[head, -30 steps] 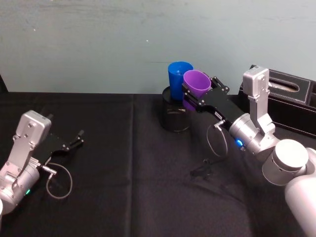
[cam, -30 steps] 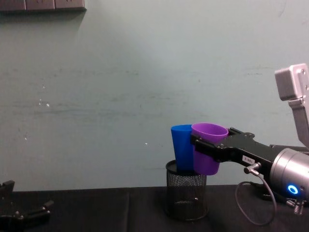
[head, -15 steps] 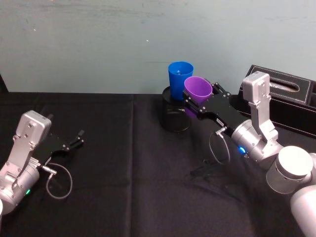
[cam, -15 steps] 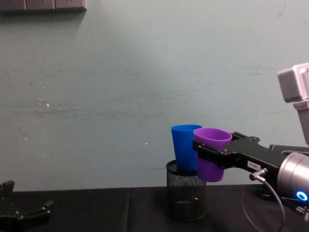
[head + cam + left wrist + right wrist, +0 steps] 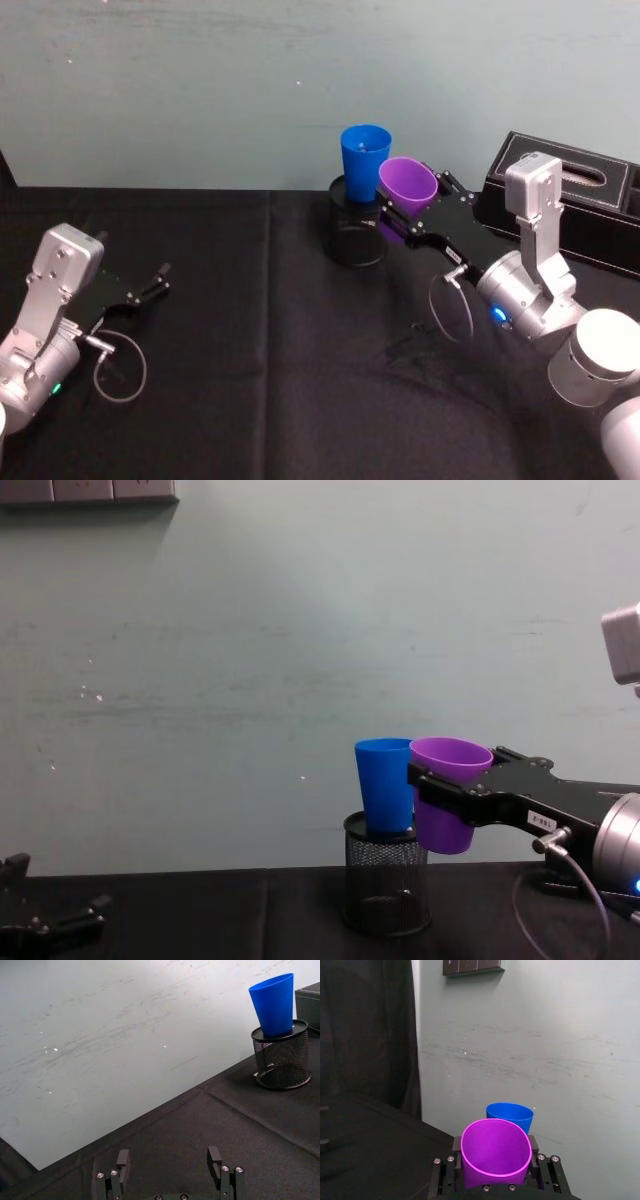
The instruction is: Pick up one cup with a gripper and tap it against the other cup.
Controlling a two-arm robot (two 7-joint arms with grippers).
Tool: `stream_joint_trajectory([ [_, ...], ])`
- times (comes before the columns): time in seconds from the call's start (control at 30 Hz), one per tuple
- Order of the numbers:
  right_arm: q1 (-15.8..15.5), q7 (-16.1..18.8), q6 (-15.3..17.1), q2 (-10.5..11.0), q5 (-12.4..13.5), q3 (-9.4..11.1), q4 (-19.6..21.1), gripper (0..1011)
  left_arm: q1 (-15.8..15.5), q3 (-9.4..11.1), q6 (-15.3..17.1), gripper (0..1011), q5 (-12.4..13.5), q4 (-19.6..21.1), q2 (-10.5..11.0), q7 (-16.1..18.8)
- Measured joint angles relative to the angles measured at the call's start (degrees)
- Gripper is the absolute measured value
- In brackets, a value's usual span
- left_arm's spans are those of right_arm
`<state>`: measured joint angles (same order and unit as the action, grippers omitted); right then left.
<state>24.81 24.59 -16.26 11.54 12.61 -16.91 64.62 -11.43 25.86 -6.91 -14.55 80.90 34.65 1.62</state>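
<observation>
Purple cup (image 5: 407,185) shifted right, beside blue cup (image 5: 364,152), clasped in right claw (image 5: 412,203)

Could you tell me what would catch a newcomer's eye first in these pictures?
The purple cup stands out first, gripped by the right hand and held slightly tilted in the air, right of centre. Close beside it the bright blue cup stands upright on an upturned black mesh pen holder; whether the cups touch cannot be told. The left hand is held open above the black table, far left.
</observation>
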Motion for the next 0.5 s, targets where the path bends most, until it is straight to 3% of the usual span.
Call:
stream_joint_trajectory([
  [0.5, 0.4, 0.1, -0.2, -0.2, 0.0, 0.0, -0.6, 735, 0.0, 0.0, 0.0, 1011, 0.0, 0.0, 0.0, 0.0],
])
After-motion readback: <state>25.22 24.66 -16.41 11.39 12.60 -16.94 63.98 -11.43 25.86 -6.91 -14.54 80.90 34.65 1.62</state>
